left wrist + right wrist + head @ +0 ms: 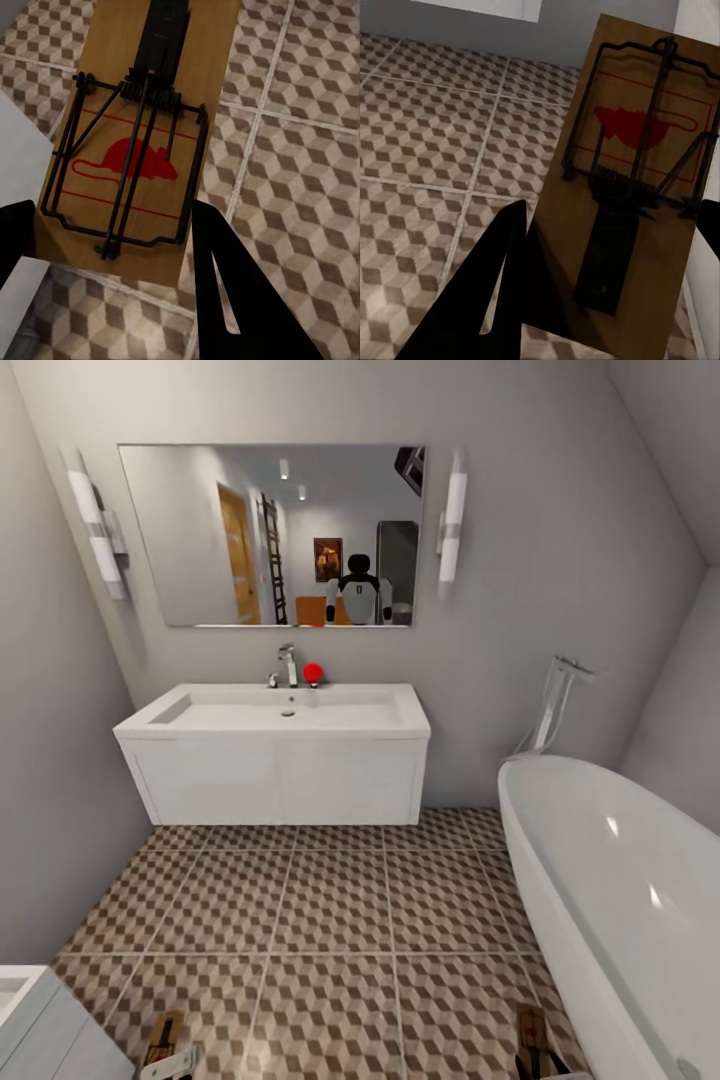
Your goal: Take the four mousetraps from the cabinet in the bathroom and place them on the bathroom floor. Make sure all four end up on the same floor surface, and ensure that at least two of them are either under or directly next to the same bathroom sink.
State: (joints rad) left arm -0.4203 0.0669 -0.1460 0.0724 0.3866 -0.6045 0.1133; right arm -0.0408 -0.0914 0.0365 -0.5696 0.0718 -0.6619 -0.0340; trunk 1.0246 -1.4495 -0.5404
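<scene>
Mousetraps sit in both our grippers: the left gripper (112, 285) is closed on one trap (139, 142), the right gripper (607, 285) is closed on another trap (634, 187). We hold them low over the patterned floor (330, 900). Ahead is the white sink (275, 715), with the bathtub (610, 880) beside us.
</scene>
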